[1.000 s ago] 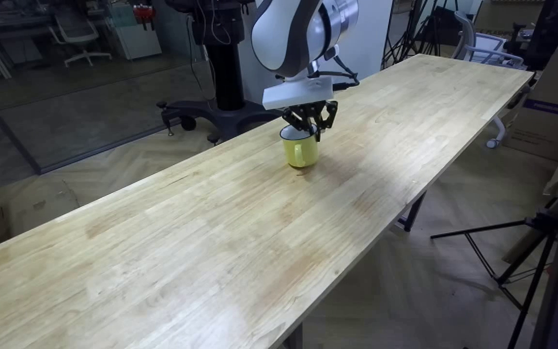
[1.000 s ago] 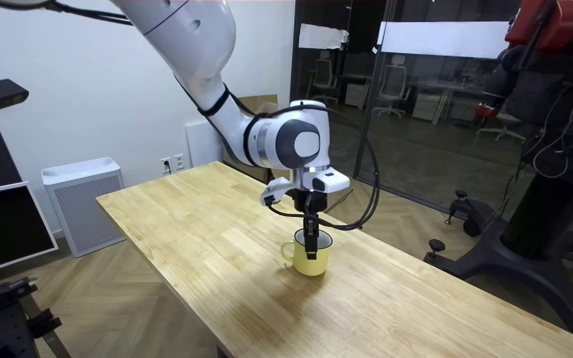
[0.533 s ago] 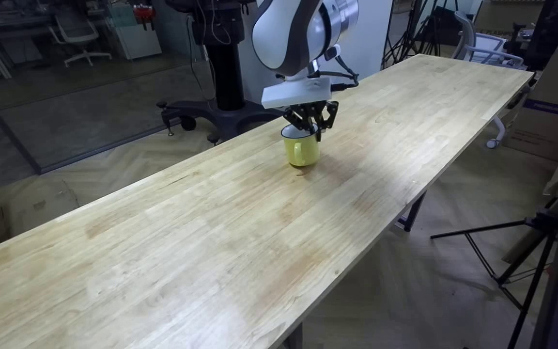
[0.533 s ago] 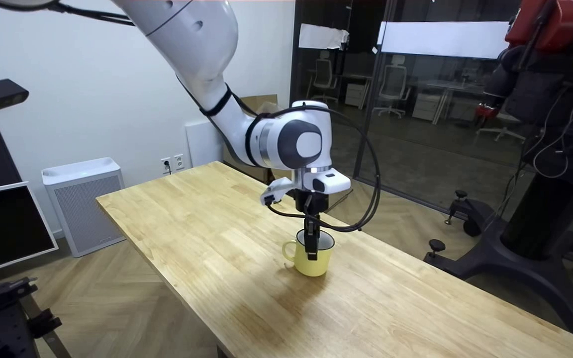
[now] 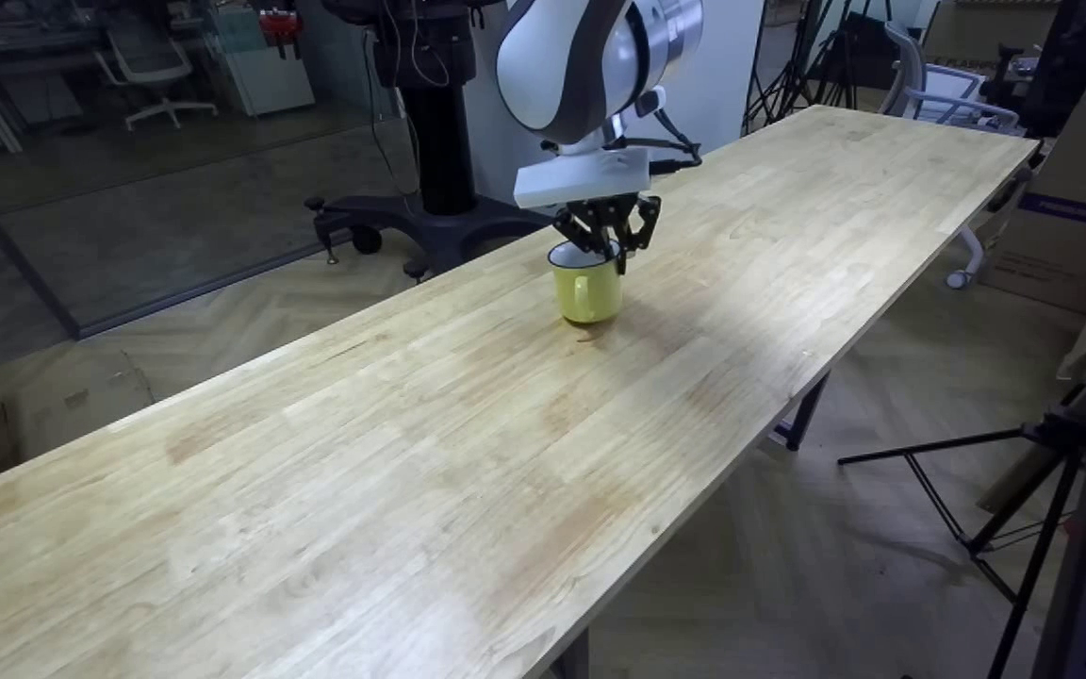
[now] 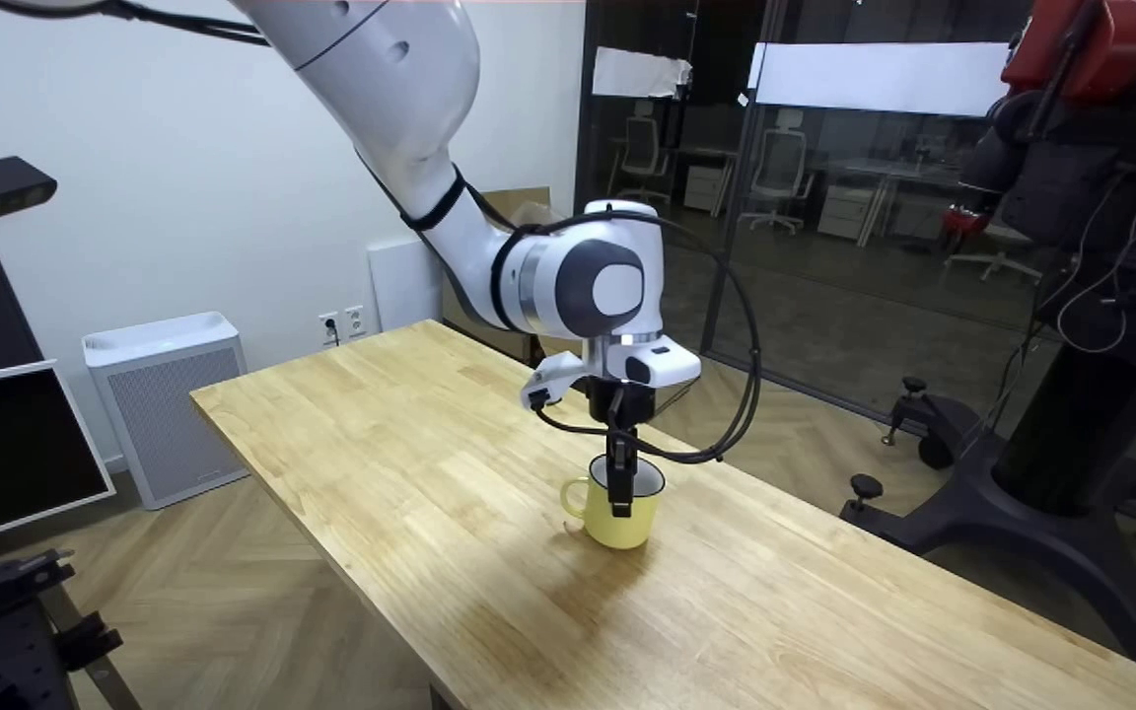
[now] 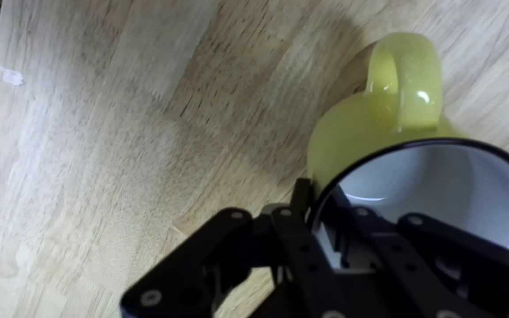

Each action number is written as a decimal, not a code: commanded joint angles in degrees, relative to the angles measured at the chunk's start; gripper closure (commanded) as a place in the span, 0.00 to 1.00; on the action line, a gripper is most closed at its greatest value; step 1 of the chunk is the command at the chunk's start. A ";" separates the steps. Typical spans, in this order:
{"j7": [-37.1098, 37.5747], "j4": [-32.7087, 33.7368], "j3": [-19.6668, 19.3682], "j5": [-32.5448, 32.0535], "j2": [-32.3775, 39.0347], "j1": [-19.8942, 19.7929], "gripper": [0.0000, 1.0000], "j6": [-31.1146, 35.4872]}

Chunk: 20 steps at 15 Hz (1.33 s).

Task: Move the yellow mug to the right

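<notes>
Reading the wrist view from the left, the pale wooden table (image 7: 117,145) comes first, then the gripper (image 7: 319,203), with one finger (image 7: 301,195) against the outside of the yellow mug (image 7: 365,132) and the other just inside the rim. The jaws are drawn together on the mug's wall, so the mug looks held, though how firm that pinch is cannot be read. Further right lie the mug's white inside and, above it in that view, the handle (image 7: 420,79), untouched.

In an exterior view, from the left, a white grilled appliance (image 6: 174,404) comes first, next the table, then the mug, upright and near one long edge, and at the right a dark wheeled stand (image 6: 1061,473), well apart from it.

As for progress, the grasp seems done. Whether the mug's base rests on the table or hangs just above it, I cannot tell. What is left, in my judgement, is at most the last bit of the carry to the right; nothing shows where the mug should end up, so I cannot say how much. After that come setting it down upright, letting go of the rim and lifting the fingers away.
</notes>
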 commanded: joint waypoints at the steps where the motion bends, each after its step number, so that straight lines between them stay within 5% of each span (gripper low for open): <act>1: 0.12 1.30 0.74 -1.13 1.76 -1.48 0.97 1.35; 3: -0.13 1.28 0.72 -1.20 1.71 -1.51 0.97 1.32; 4: -0.05 0.22 1.00 -0.91 -0.06 -1.03 0.88 -0.07; 15: -0.35 0.28 1.06 -0.78 -0.13 -1.16 0.97 -0.26; 16: -0.43 0.24 1.09 -0.78 -0.15 -1.18 0.64 -0.23; 20: -0.38 -0.31 0.92 -0.88 -0.53 -1.20 0.44 0.01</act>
